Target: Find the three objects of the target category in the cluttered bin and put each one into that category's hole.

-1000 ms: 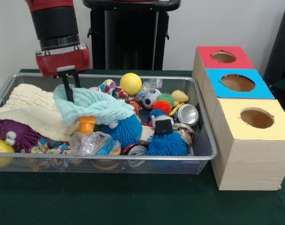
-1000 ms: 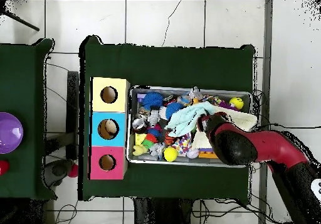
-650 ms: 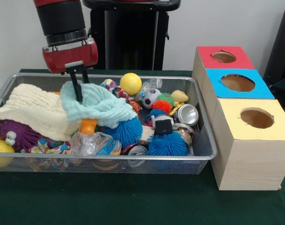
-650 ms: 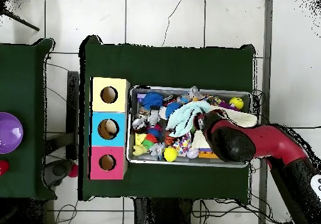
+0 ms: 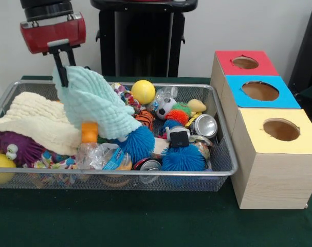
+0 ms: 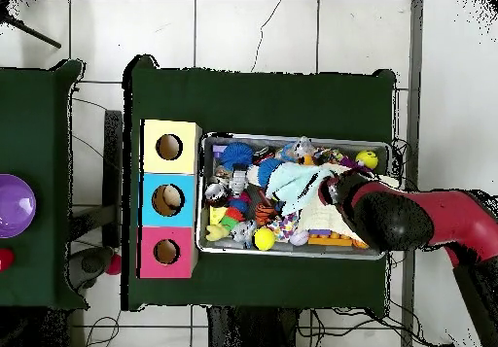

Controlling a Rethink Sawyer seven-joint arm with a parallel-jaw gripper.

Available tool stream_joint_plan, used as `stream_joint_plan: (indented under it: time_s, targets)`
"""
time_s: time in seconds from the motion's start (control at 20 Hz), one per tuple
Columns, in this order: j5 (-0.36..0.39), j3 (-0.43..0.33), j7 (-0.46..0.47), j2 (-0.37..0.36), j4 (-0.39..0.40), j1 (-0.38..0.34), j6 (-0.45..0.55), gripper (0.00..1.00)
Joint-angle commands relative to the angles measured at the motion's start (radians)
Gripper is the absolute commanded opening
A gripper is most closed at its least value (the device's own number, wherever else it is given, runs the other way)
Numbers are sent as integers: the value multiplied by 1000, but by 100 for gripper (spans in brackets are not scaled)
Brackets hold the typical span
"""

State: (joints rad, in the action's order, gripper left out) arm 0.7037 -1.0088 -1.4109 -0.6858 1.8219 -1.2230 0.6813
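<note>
Pincer (image 5: 63,66) pinching the mint-green knitted cloth (image 5: 91,105), cloth hanging above the wire bin (image 5: 225,154), lower edge draping onto the clutter

I note a silver wire-mesh metal bin (image 5: 225,154). Inside it: textured mint cloth (image 5: 94,103), cream knitted blanket (image 5: 32,121), shiny metal can (image 5: 204,125), crinkly clear plastic bottle (image 5: 96,154).
</note>
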Motion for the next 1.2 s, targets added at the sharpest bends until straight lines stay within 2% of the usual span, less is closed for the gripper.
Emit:
stream_joint_plan:
  time_s: [0.05,0.25,0.7,1.2]
  targets:
    - [0,-73,465,-1,-108,-24,192,0]
    - [14,-74,496,13,-132,-19,200,0]
    - [-14,-70,550,-23,-152,-13,228,0]
    - [-33,-78,640,-19,-234,-13,314,0]
